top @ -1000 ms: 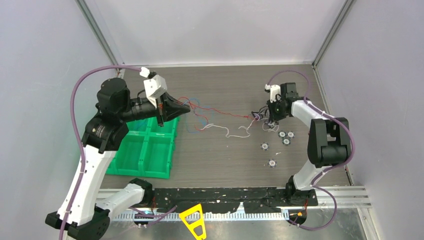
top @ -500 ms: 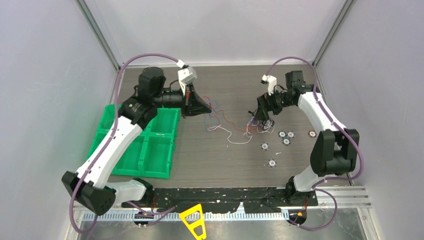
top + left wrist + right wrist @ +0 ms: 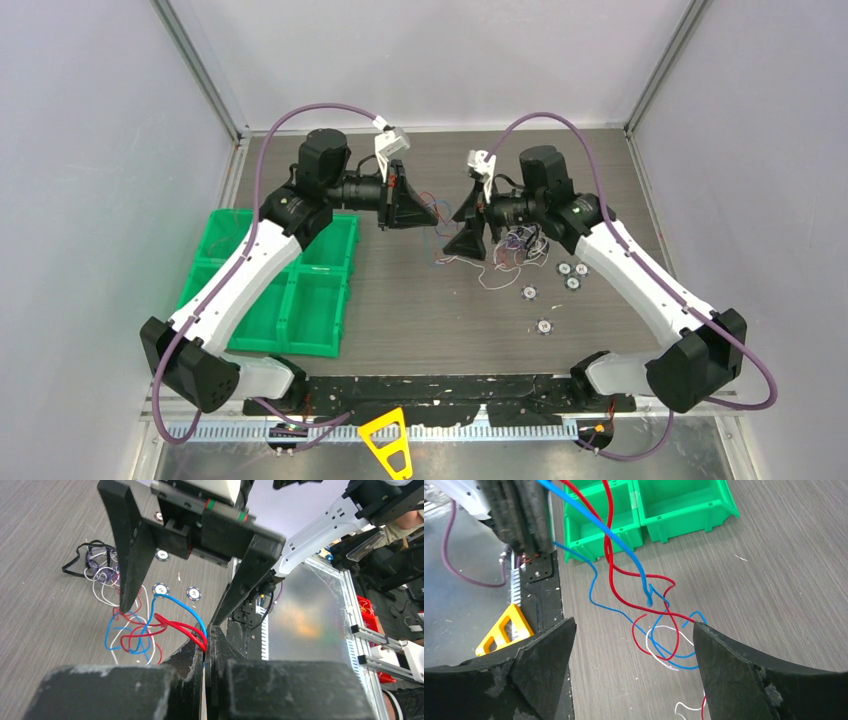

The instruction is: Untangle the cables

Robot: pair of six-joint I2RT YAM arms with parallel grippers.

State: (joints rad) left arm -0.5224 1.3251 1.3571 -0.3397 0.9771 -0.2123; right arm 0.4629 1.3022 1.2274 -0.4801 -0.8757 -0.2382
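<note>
Overhead, the left gripper (image 3: 206, 642) is clamped tight on red and blue cables (image 3: 177, 626), which trail down to a loose tangle on the table (image 3: 400, 300). The right gripper (image 3: 633, 630) faces it, gaping wide and empty.

The thin red, blue and white flexible wires (image 3: 134, 630) lay loosely tangled, red and blue strands lifted upward, with a black-purple-white wire bunch (image 3: 97, 562) just beside.
</note>
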